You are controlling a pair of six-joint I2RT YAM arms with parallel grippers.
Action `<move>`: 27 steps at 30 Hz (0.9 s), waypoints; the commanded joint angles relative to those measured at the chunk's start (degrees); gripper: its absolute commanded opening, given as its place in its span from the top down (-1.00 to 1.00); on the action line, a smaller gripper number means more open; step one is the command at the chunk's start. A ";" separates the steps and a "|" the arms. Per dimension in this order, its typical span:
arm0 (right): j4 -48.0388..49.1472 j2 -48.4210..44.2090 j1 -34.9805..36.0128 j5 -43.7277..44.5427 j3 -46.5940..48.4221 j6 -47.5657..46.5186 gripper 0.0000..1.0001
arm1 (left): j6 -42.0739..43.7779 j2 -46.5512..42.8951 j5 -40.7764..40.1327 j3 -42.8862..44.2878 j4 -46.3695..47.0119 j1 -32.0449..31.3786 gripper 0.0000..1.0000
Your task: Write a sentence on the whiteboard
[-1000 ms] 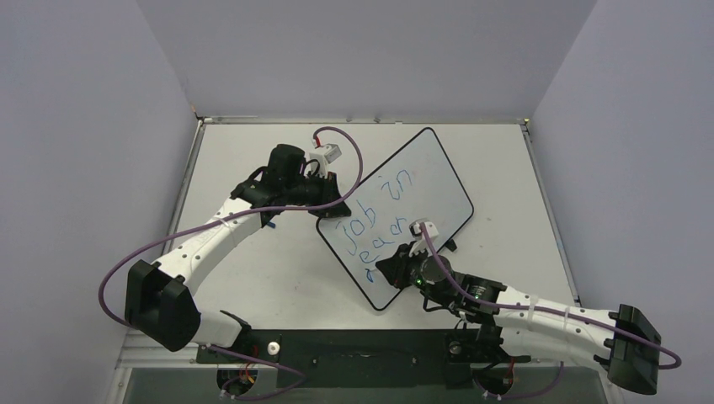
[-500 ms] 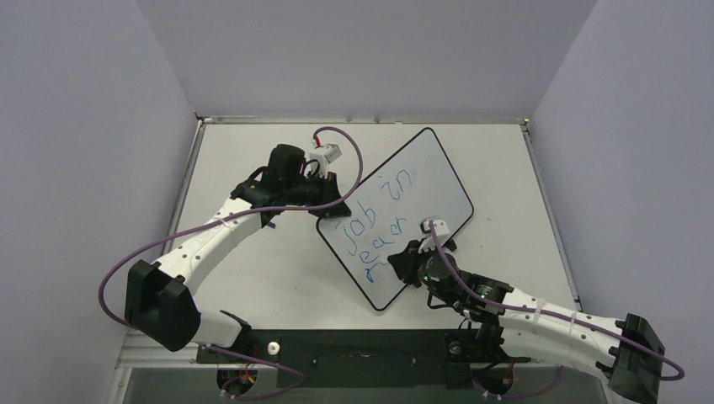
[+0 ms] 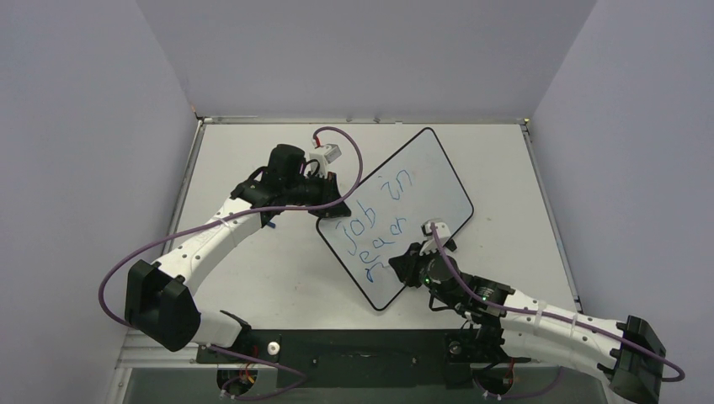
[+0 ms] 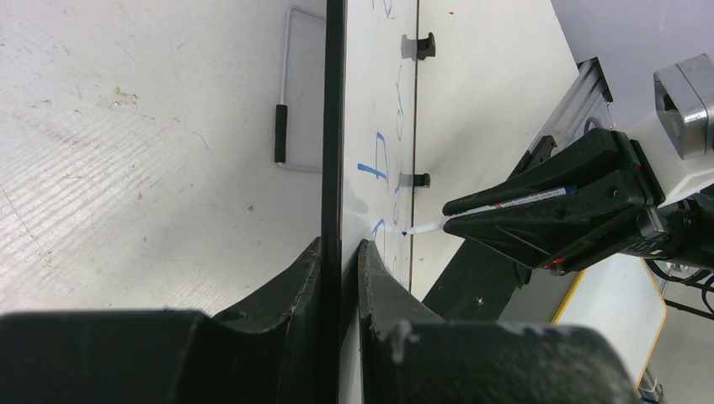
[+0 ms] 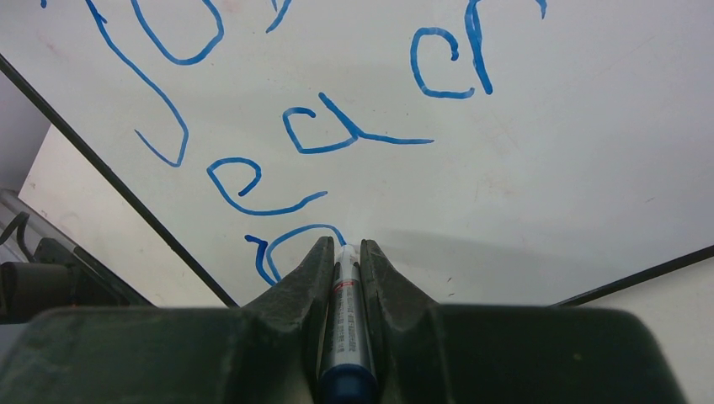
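The whiteboard (image 3: 425,181) lies tilted across the table, black-bordered. My left gripper (image 3: 331,208) is shut on its left edge (image 4: 334,168), one finger on each face. The sentence (image 3: 379,223) is blue lettering in three lines, "job in", "ear" and a short third line; it also shows in the right wrist view (image 5: 337,126). My right gripper (image 3: 396,268) is shut on a grey marker (image 5: 341,320) with a blue end. Its tip touches the board at the end of the third line's stroke (image 5: 299,231). The left wrist view shows the marker tip (image 4: 421,228) against the board face.
Grey walls close in the white table (image 3: 253,261) on three sides. The board's wire stand (image 4: 290,101) and small black feet (image 4: 418,45) show in the left wrist view. Purple cables loop off both arms.
My right gripper moved a little to the right along the board, then slowed. The third line has grown by a curved stroke. The left arm and the board have not moved.
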 commanded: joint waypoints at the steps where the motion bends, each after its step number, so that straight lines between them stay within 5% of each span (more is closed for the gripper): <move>1: -1.76 1.78 -0.33 1.15 2.55 -1.89 1.00 | 5.17 -0.68 -7.10 -0.89 -3.48 -0.54 1.00; 27: -4.89 0.25 -7.88 -1.88 3.14 -4.07 1.00 | 4.99 -0.43 -7.08 -1.11 -3.16 -0.54 1.00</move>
